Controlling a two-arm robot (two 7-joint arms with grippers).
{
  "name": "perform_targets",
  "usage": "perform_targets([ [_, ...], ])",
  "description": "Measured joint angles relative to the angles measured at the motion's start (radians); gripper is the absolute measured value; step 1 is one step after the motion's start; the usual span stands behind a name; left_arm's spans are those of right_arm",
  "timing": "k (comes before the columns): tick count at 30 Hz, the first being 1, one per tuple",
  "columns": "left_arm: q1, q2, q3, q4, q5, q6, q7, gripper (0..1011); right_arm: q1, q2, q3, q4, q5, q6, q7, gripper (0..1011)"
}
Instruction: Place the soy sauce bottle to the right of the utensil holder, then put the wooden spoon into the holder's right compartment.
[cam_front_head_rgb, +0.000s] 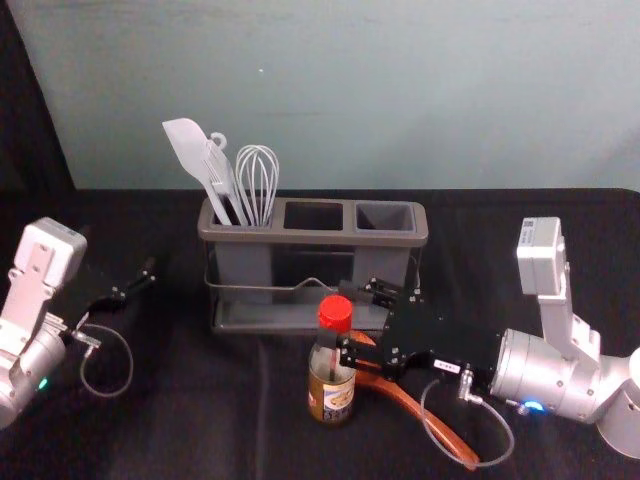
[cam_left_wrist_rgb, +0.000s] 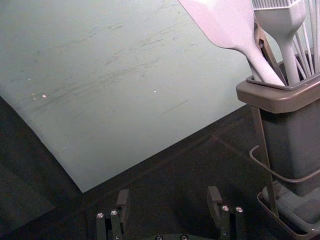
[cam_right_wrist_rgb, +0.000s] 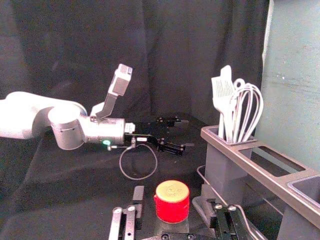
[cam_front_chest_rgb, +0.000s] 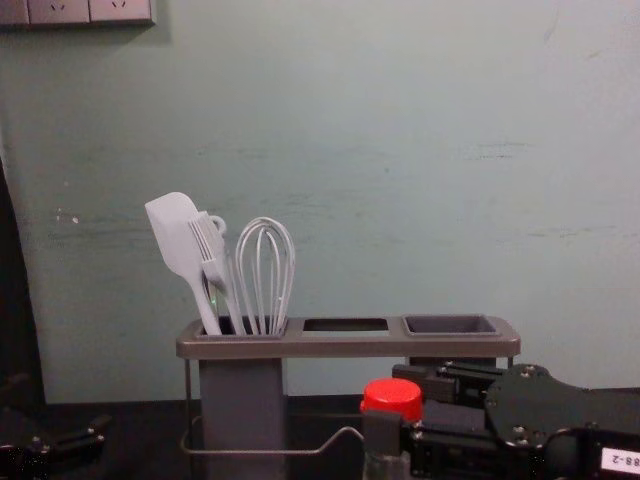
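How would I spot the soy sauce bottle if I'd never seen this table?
Find the long utensil holder near the back of the black-covered table. In front of it, between the open fingers of the right gripper, stands the soy sauce bottle. Its bright red cap sets it apart from the brown wooden spoon lying beside it and the pale utensils in the holder.

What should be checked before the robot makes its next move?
1. Soy sauce bottle upright: ok.
2. Right gripper lined up with the bottle: ok, one finger on each side.
3. Bottle gripped: not ok, gaps show on both sides of the red cap.
4. Wooden spoon not touching the bottle: cannot tell, its head lies close behind.
5. Left gripper out of the way: ok, left of the utensil holder.
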Motion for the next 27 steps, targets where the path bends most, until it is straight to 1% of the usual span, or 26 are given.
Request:
perform_targets([
  [1,0.0,0.0,0.0,0.0,0.0,0.0,0.0,1012,0.0,0.0,0.0,0.0,0.0,0.0,0.0,687],
  [3,0.0,0.0,0.0,0.0,0.0,0.0,0.0,1011,0.0,0.0,0.0,0.0,0.0,0.0,0.0,650],
  [5,0.0,0.0,0.0,0.0,0.0,0.0,0.0,1011,0.0,0.0,0.0,0.0,0.0,0.0,0.0,567],
  [7,0.0,0.0,0.0,0.0,0.0,0.0,0.0,1011,0.0,0.0,0.0,0.0,0.0,0.0,0.0,536],
  [9,0.0,0.0,0.0,0.0,0.0,0.0,0.0,1012,0.0,0.0,0.0,0.0,0.0,0.0,0.0,446],
  [11,0.0,0.0,0.0,0.0,0.0,0.0,0.0,1012,0.0,0.0,0.0,0.0,0.0,0.0,0.0,399],
  [24,0.0,0.0,0.0,0.0,0.0,0.0,0.0,1011,-0.001,0.0,0.0,-0.001,0.001,0.0,0.0,392],
  [26,0.0,0.0,0.0,0.0,0.0,0.0,0.0,1011,-0.01,0.002,0.007,-0.008,0.02,-0.004,0.003,392],
  [27,0.0,0.0,0.0,0.0,0.0,0.0,0.0,1011,-0.01,0.002,0.007,-0.008,0.02,-0.004,0.003,392],
])
